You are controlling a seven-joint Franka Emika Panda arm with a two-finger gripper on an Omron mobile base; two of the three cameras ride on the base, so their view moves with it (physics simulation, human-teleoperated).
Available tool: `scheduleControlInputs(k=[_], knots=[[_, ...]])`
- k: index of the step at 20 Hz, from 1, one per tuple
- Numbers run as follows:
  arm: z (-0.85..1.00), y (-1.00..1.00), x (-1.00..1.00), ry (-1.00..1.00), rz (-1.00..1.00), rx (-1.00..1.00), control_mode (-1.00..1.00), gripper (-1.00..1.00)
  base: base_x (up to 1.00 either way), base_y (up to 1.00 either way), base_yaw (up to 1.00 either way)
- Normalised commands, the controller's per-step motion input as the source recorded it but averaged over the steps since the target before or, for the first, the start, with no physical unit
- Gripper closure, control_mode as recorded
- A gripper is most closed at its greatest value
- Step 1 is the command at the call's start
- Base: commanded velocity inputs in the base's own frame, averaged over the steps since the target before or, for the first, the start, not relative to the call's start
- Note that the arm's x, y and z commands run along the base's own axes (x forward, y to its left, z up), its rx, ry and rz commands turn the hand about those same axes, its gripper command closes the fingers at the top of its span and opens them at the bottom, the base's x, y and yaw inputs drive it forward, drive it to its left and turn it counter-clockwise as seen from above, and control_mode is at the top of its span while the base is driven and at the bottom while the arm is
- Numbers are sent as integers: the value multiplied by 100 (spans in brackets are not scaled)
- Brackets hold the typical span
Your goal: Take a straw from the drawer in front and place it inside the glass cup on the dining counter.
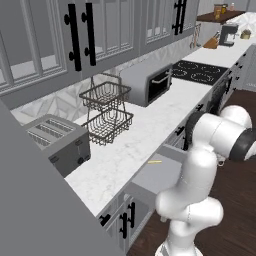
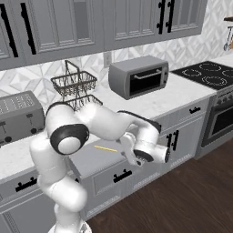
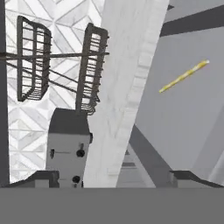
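Below worktop edge, drawer stands pulled out; straw lies flat on its bare grey floor, near back, apart from walls. Arm folds forward from base, elbow high, wrist bent down over drawer's right front corner. Gripper apart from straw, fingers spread wide, holding nothing. Drawer floor around straw open. On worktop behind: toaster at left, wire baskets, toaster oven toward back edge.

One straw (yellow), one toaster, two baskets
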Motion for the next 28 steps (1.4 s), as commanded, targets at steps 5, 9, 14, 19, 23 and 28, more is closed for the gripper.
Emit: scheduleControlInputs(k=[5,9,14,19,23,28], knots=[[6,69,22,14,14,-48,-100,-100,0,0,0],[0,59,22,15,23,-49,-100,-100,0,0,0],[-2,21,13,13,34,-38,-100,-100,0,0,0],[-18,0,3,23,35,-30,-100,-100,0,0,0],[-24,-6,0,15,23,-17,-100,-100,0,0,0],[-22,-17,0,0,13,-1,-100,-100,0,0,0]])
